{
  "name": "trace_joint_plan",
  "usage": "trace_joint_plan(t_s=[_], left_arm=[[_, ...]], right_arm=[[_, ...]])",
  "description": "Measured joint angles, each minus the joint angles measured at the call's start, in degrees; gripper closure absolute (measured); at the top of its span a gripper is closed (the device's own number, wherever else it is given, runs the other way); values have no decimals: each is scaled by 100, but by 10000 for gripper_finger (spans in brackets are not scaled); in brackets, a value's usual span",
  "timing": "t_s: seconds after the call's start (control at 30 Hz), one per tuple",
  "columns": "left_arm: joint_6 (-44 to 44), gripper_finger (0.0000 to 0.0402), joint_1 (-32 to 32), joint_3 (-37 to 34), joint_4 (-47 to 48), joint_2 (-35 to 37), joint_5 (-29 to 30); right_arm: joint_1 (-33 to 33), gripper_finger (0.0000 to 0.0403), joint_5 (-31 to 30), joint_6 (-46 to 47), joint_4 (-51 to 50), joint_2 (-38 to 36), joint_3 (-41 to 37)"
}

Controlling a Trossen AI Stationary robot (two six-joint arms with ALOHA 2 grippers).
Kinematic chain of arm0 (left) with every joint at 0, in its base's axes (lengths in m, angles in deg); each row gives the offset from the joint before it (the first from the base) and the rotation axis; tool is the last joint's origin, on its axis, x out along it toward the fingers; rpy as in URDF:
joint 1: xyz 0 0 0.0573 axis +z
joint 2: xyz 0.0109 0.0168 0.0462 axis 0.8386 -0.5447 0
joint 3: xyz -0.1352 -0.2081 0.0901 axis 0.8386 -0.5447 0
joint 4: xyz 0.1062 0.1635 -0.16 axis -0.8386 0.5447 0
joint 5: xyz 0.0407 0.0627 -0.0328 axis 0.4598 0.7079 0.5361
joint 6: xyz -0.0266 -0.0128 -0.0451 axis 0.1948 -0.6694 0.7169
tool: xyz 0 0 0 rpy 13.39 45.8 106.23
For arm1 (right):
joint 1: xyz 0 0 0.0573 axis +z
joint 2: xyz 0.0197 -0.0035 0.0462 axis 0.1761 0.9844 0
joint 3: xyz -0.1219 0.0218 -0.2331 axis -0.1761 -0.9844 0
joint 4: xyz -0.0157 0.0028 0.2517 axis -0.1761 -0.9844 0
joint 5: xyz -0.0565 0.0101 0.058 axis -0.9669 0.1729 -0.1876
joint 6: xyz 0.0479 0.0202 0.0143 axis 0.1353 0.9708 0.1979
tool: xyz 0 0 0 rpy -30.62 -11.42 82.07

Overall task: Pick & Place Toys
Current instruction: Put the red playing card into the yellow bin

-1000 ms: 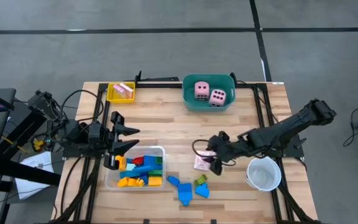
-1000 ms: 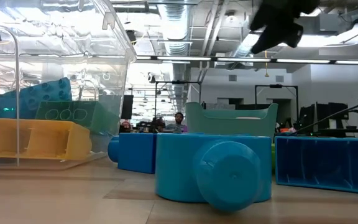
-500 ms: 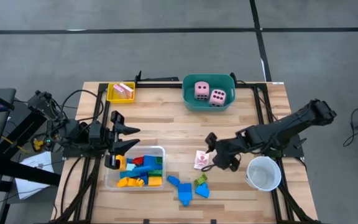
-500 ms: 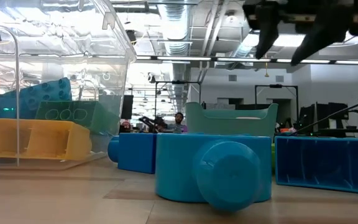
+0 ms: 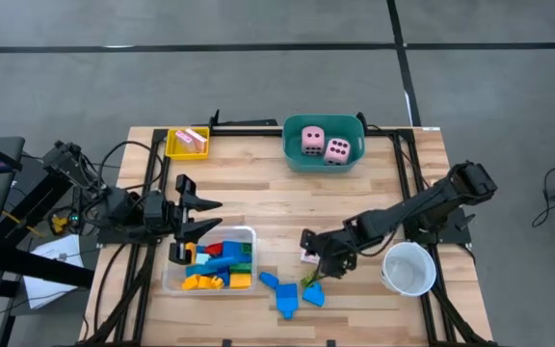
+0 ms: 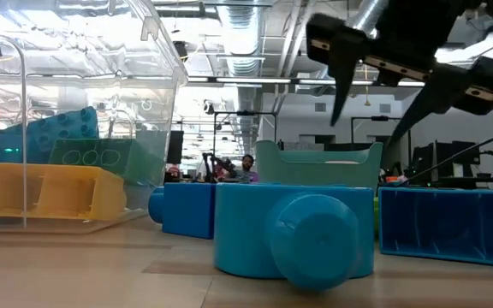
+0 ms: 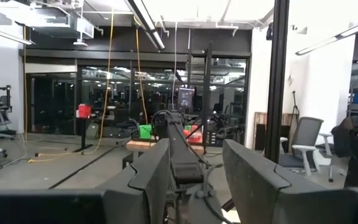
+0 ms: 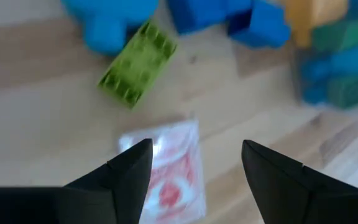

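Observation:
A pink-white card (image 8: 166, 169) lies flat on the wooden table (image 5: 258, 193). My right gripper (image 8: 194, 163) hangs open above it and points steeply down, one finger on either side of the card without touching it; the high view shows this gripper (image 5: 312, 253) over the card (image 5: 305, 257). Just nearer lie a green block (image 8: 138, 71) and blue blocks (image 5: 279, 294). My left gripper (image 5: 200, 218) waits open in the air over the far left corner of the clear tray (image 5: 251, 230), which holds several blocks. Two pink dice (image 5: 324, 145) sit in the teal tub (image 5: 290, 154).
A white cup (image 5: 409, 269) stands right of my right gripper near the table's right edge. A yellow tray (image 5: 173, 149) with pink cards sits at the far left. Bare wood lies between the tub and the clear tray. In the low view a blue block (image 6: 294, 235) stands close in front.
My right gripper has come down toward the card and shifted toward the table's left and near edges. Its wrist has rolled about a quarter turn, so the fingers now stand on either side of the card. It has stayed open.

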Motion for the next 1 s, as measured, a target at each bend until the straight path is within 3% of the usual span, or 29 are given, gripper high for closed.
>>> trace_joint_plan(t_s=[0.1,1.0], left_arm=[[4,257,0,0,-23,0,2],[24,257,0,0,-16,-4,-1]], right_arm=[[132,163,4,39,354,166,7],[38,162,-455,820,174,111,2]])
